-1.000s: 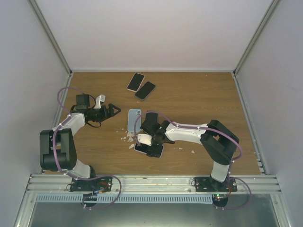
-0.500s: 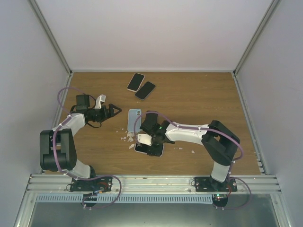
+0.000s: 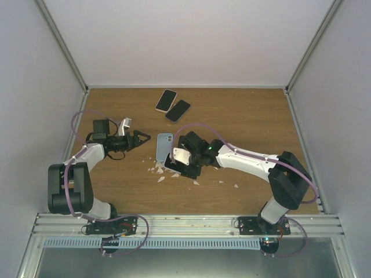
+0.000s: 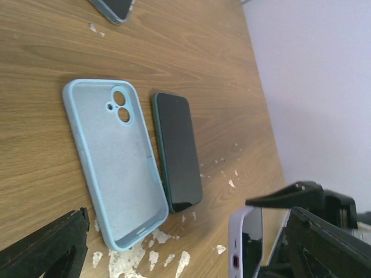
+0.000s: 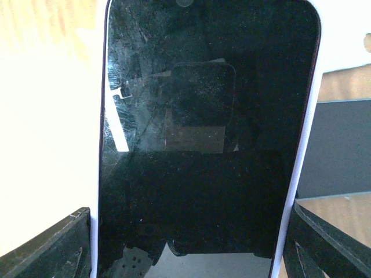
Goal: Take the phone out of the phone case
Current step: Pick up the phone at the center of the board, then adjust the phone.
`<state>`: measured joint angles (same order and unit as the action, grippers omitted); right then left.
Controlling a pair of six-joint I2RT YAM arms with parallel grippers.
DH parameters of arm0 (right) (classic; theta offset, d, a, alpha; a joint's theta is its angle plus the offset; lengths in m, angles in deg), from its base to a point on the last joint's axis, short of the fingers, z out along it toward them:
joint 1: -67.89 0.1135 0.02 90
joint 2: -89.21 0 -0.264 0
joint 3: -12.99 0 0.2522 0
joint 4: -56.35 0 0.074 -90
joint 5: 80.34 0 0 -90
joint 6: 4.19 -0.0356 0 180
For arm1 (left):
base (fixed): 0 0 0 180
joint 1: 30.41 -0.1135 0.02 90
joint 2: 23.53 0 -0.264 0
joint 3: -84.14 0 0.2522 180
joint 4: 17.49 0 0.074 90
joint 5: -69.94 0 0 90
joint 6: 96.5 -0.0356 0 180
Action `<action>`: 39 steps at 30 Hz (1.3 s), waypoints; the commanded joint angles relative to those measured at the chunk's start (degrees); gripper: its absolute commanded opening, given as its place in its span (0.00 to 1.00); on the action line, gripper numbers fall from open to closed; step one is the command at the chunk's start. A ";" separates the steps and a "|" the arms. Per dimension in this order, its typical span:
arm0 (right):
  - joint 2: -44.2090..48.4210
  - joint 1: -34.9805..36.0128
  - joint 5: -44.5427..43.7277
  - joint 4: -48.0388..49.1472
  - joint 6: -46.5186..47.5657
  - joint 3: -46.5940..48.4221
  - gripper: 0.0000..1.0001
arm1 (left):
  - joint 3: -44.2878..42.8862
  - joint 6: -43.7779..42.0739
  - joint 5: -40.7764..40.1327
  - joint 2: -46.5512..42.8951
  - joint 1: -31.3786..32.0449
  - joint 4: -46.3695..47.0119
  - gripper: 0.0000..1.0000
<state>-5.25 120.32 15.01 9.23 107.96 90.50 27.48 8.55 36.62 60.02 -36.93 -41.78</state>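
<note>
Phone [image 5: 203, 145] is not out yet: dark screen up, seated in the pale lilac case [image 4: 236, 237], rim visible down both long sides. The right gripper [image 5: 191, 208] is clamped across the case's sides and holds it tipped up near the middle of the table [image 3: 243, 116]. Can't tell if its lower edge touches the wood. So grasp done, separation not started, as far as I can judge.

The left gripper [image 3: 141, 138] is on the left, jaws spread wide, holding nothing, apart from the held phone. It probably has to come in and peel or push. Right fingers squeezing the case sides may pin the phone in.

Between the two grippers lies a light blue case [image 4: 113, 168], empty, inside up. A dark phone [image 4: 177, 150] lies flat just beside it on its right. Both sit in the left gripper's path and could get knocked. White flecks [image 3: 156, 169] are scattered on the near side of the blue case. Two more phones [image 3: 172, 105] lie side by side at the far edge, well clear.
</note>
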 commanded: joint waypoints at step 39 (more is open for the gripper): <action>-1.26 -3.29 0.30 3.90 -4.67 16.31 0.49 | -3.97 4.20 10.80 -1.83 12.50 6.92 0.24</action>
<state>-6.71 116.58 14.48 10.93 104.55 104.13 24.88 13.20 47.79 57.96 -24.82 -36.66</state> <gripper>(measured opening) 0.794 0.313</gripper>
